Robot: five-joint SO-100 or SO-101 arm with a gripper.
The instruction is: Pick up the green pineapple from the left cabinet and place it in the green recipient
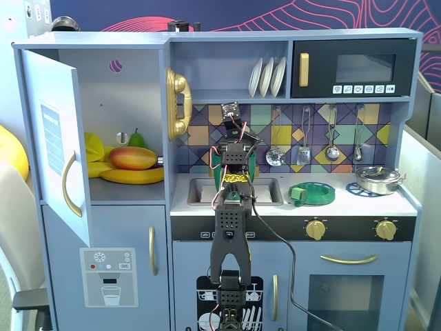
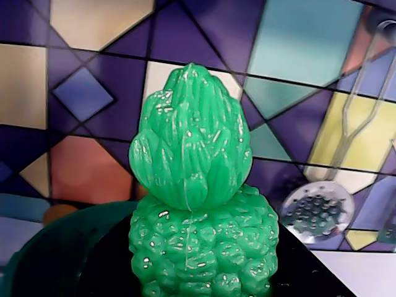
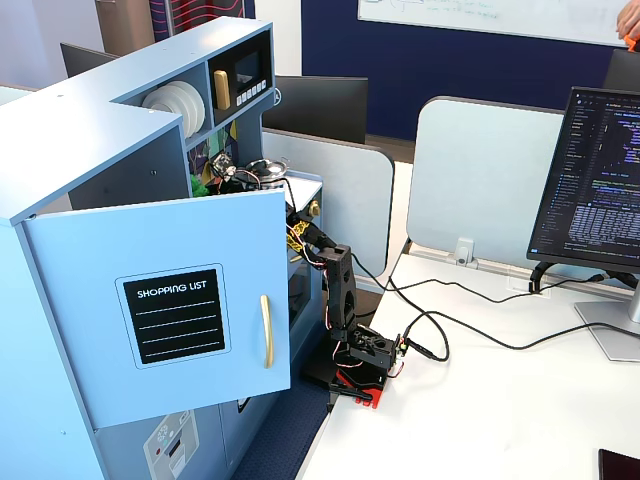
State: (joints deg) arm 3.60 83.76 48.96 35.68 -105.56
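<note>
In the wrist view, the green pineapple [image 2: 197, 204] fills the lower centre of the frame, upright with its tuft on top, above the dark rim of the green recipient [image 2: 59, 241] at lower left. The fingers pinch it. Farther back, in a fixed view, the left cabinet [image 1: 127, 124] at left stands with its door open.

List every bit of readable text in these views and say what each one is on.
"SHOPPING LIST": black label on the open door of the left cabinet.
Monitor: lines of text, too small to read.
Microwave button strip: icons only, no readable words.
Dispenser panel below the cabinet: markings too small to read.
</note>
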